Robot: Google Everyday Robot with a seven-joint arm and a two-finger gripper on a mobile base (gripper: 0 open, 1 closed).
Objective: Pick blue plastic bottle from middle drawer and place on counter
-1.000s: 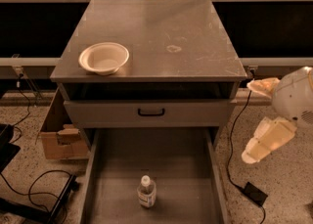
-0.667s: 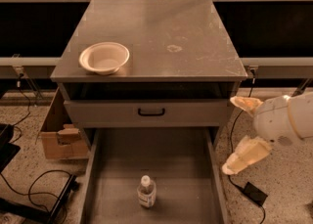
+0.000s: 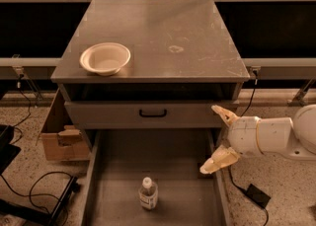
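My gripper (image 3: 209, 139) is open, fingers spread wide and holding nothing. It hangs over the right wall of the middle drawer (image 3: 173, 151), near the drawer's back end. The blue plastic bottle (image 3: 148, 194) stands upright on the drawer floor, toward the front edge and about mid-width, well apart from my gripper.

Handling guess: light, thin-walled, clear plastic, so it will likely dent if squeezed hard and tip easily when nudged (contents too hard to tell). The best hold looks like the body at the label band, below the white cap, because the cap end is narrower and slicker.

Room: the drawer floor is bare around the bottle, with the low side walls well off on both sides, so a side approach looks free. On the lift I watch the drawer front and the desk (image 3: 197, 27) lip above it. The desk has a bowl (image 3: 105, 58) at front-left, and its middle and right are bare for placing.
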